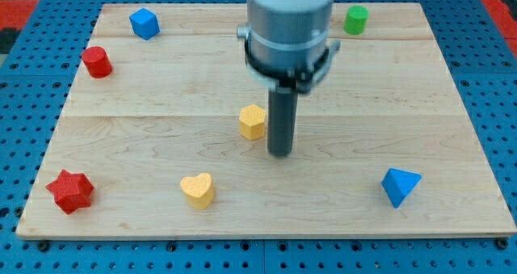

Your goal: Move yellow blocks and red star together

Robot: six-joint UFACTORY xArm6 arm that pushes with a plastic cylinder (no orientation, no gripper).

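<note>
A yellow hexagonal block (253, 121) lies near the board's middle. A yellow heart block (197, 190) lies below and to the left of it. The red star (69, 191) sits at the board's lower left corner. My tip (280, 152) rests on the board just right of and slightly below the yellow hexagonal block, close to it; contact cannot be told. The heart is well apart from the tip, down to the left.
A red cylinder (97, 61) and a blue cube-like block (144, 23) lie at the upper left. A green cylinder (355, 19) is at the top right. A blue triangular block (400, 186) is at the lower right. The wooden board (452, 104) ends in blue pegboard.
</note>
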